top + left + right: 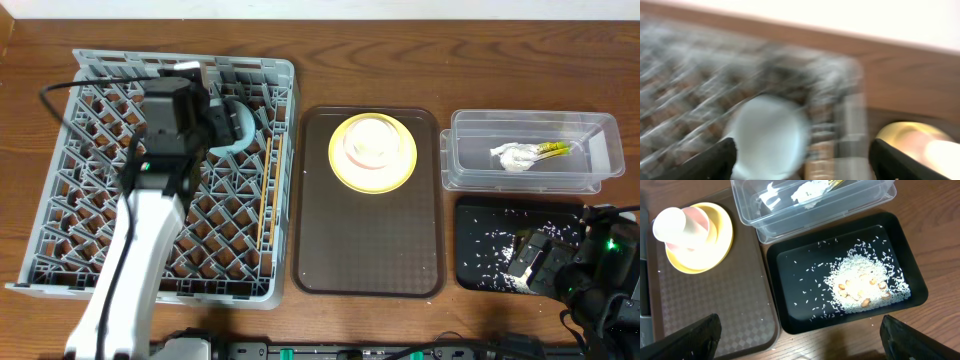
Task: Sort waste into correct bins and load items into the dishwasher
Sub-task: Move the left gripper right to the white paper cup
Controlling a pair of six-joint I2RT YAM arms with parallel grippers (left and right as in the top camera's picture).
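Observation:
The grey dish rack (pixel 90 200) stands at the left. The white bowl with light-blue outside (pixel 238 127) lies in its far right part, and the two chopsticks (pixel 267 190) lie along its right side. My left gripper (pixel 218 120) hovers by the bowl; its wrist view is blurred and shows the bowl (pixel 771 137) between open fingers (pixel 800 157). The pale-yellow plate (pixel 345 170) holds the cream bowl (pixel 372 143). The clear tub (pixel 470 165) holds the napkin (pixel 514 156) and the wrapper (pixel 553 150). The black tray (pixel 480 215) holds crumbs (pixel 860 287). My right gripper (pixel 800 330) is open and empty.
The plate and cream bowl sit at the far end of the brown serving tray (pixel 370 240) between the rack and the bins. The right arm (pixel 590 275) lies over the black tray's near right corner. The wooden table (pixel 370 60) runs behind everything.

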